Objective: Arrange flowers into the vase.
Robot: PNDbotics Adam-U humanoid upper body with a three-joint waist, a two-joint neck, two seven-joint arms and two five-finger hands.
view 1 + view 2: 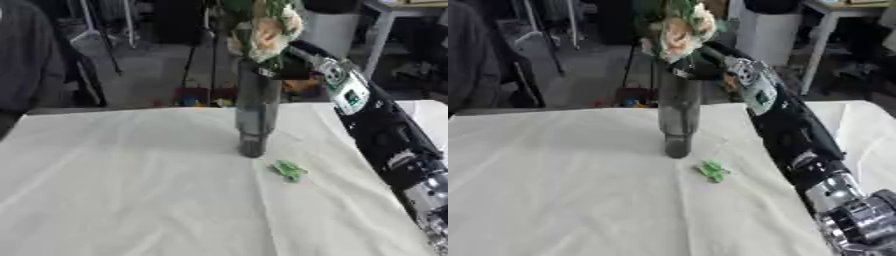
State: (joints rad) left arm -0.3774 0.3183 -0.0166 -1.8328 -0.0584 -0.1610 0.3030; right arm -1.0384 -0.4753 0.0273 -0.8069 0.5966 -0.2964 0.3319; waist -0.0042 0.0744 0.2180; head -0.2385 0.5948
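Note:
A tall grey glass vase stands upright near the far middle of the white-clothed table. Peach and white flowers with green leaves rise out of its mouth, leaning a little to the right. My right arm comes up from the lower right corner. Its dark hand is at the vase's rim, just under the blooms, curled round the stems; dark leaves hide part of it. A small green leaf sprig lies on the cloth just in front and to the right of the vase. My left hand shows in no view.
The table's far edge runs just behind the vase. The same white-clothed table continues at the right behind my arm. Stands and a white cabinet are on the floor beyond.

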